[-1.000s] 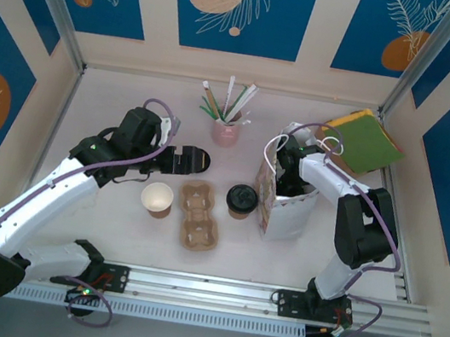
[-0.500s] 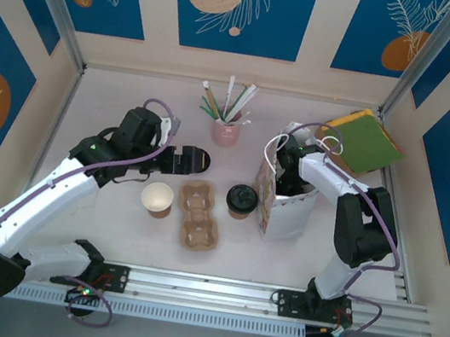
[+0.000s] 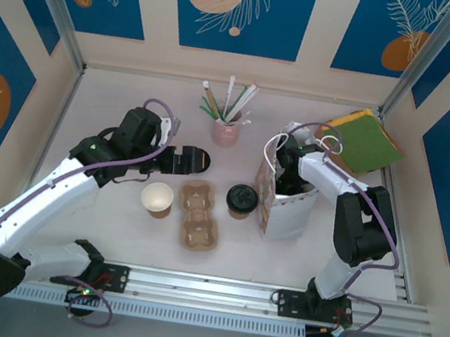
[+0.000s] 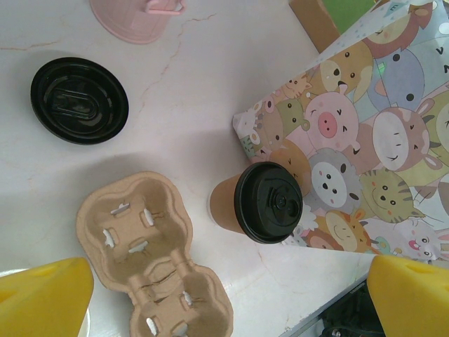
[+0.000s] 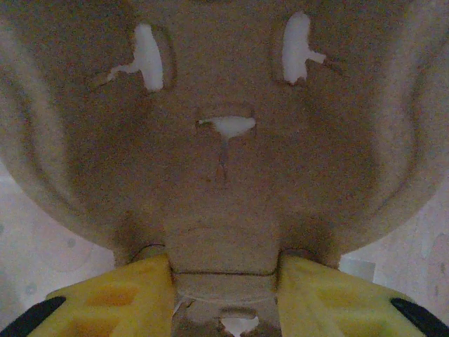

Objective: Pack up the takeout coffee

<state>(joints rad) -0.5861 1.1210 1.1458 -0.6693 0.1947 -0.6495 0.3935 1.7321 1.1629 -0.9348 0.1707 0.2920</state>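
The takeout coffee [image 3: 241,199], a brown paper cup with a black lid [image 4: 269,202], stands on the table between an empty pulp cup tray [image 3: 199,214] and a cartoon-printed paper bag [image 3: 285,206]. My left gripper [image 3: 185,160] hovers open over the table behind the tray, its yellow fingertips [image 4: 42,298] wide apart with nothing between them. The right gripper [image 3: 286,175] reaches down into the bag. In the right wrist view its yellow fingers [image 5: 112,298] clamp the centre ridge of a second pulp tray [image 5: 224,140] inside the bag.
A loose black lid [image 4: 78,100] lies by the left gripper. A lidless brown cup [image 3: 157,199] stands left of the tray. At the back are a pink cup of straws [image 3: 225,130] and a stack of green and orange napkins [image 3: 366,141].
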